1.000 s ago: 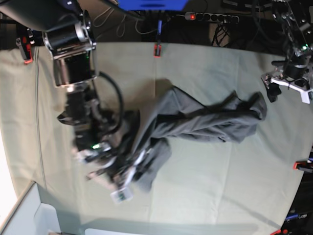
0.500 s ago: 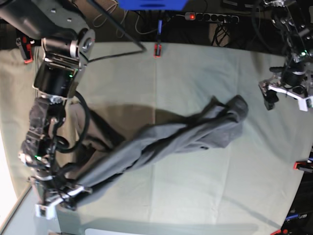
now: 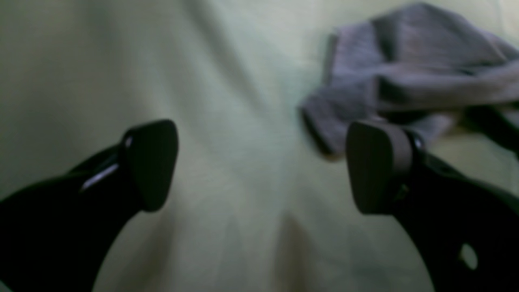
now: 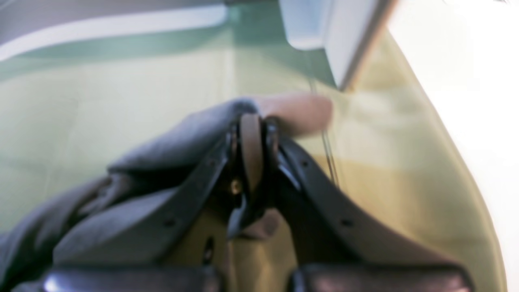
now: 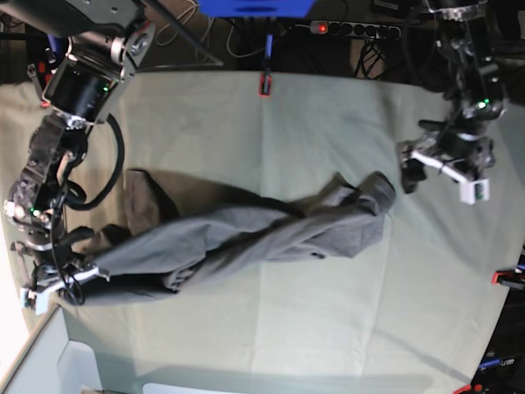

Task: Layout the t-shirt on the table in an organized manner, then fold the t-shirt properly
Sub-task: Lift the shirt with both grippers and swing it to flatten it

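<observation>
The dark grey t-shirt [image 5: 246, 238] lies twisted into a long rope across the table [image 5: 328, 123], running from the left edge to right of centre. My right gripper [image 5: 64, 283] is at the shirt's left end and is shut on the fabric. The right wrist view shows the jaws [image 4: 251, 134] closed with the t-shirt [image 4: 174, 142] bunched around them. My left gripper [image 5: 440, 180] is open and empty, just right of the shirt's free end. In the left wrist view this gripper [image 3: 263, 166] hovers over bare cloth, with the t-shirt [image 3: 405, 73] beyond its right finger.
Red clamps sit on the far edge [image 5: 265, 84] and the right edge [image 5: 504, 279]. A white bin [image 5: 78, 369] stands at the near-left corner and also shows in the right wrist view [image 4: 324, 36]. A power strip [image 5: 353, 30] and cables lie behind the table.
My right gripper has pulled the shirt's end leftward to the table's left edge, drawing the shirt out long. My left arm has moved inward toward the shirt's right end.
</observation>
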`<state>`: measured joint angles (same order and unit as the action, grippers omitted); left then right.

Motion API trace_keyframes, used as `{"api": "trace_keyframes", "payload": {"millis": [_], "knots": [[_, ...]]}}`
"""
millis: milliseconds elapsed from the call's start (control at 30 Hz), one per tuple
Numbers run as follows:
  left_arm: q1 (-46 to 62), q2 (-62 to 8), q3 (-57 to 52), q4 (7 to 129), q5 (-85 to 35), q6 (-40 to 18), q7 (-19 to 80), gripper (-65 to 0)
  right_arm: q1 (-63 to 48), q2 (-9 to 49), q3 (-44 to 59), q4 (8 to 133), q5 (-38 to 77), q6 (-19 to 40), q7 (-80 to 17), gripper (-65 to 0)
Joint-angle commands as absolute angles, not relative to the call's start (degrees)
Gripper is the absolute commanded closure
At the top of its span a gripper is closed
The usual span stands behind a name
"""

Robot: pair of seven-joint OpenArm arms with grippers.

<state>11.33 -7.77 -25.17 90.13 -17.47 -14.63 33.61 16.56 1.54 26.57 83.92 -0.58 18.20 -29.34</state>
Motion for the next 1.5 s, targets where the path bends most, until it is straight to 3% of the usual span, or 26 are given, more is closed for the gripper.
{"api": "trace_keyframes", "payload": {"millis": [0, 367, 600, 800, 833, 900, 967, 1067, 1133, 1167, 1233, 1467], "knots": [[10.15, -7.87, -23.96, 90.24, -17.89, -14.73, 32.04, -64.3, 17.63, 2.07, 26.24, 85.23, 0.31, 18.51, -27.38, 0.0], [4.70, -2.42, -18.86, 79.87, -17.80, -14.73, 31.87, -64.3, 11.56, 1.98, 28.18, 89.36, 0.31, 18.51, -27.65, 0.0], [-1.45, -1.19, -18.59, 69.76, -17.63, -14.81, 31.69, -64.2, 8.57, 1.80, 28.26, 90.68, 0.31, 18.51, -27.65, 0.0], [-2.51, -1.63, -18.59, 68.26, -17.89, -14.99, 31.60, -63.6, 6.64, 2.07, 28.53, 90.51, 0.31, 18.51, -27.65, 0.0], [-2.77, -1.63, -18.59, 68.26, -17.89, -14.99, 31.60, -61.6, 6.37, 2.07, 28.53, 90.59, 0.31, 18.51, -27.65, 0.0], [-3.21, -1.63, -18.59, 68.26, -17.89, -15.08, 31.60, -51.4, 5.76, 2.07, 28.53, 90.68, 0.31, 18.51, -27.65, 0.0], [-3.21, -1.63, -19.03, 68.53, -17.89, -15.08, 31.60, -34.1, 5.76, 2.07, 28.53, 90.68, 0.31, 18.51, -27.65, 0.0], [-3.21, -1.63, -19.03, 70.64, -17.98, -14.64, 31.60, -1.6, 4.97, 2.07, 28.44, 90.68, 0.31, 18.51, -27.65, 0.0], [-2.68, -1.63, -19.12, 73.27, -17.98, -14.55, 31.69, 0.0, 4.97, 2.07, 28.53, 90.68, 0.31, 18.51, -27.56, 0.0], [-2.68, -1.63, -19.12, 74.68, -17.98, -14.55, 31.69, -3.1, 4.97, 2.07, 28.53, 90.68, 0.31, 18.51, -27.56, 0.0], [-2.33, -1.63, -19.12, 77.76, -17.98, -14.55, 31.69, 0.0, 4.88, 2.07, 28.53, 90.68, 0.31, 18.51, -27.56, 0.0], [-2.59, -1.45, -22.37, 90.42, -17.89, -14.55, 32.04, 0.0, 4.88, 2.07, 28.53, 90.68, 0.31, 18.51, -27.65, 0.0]]}}
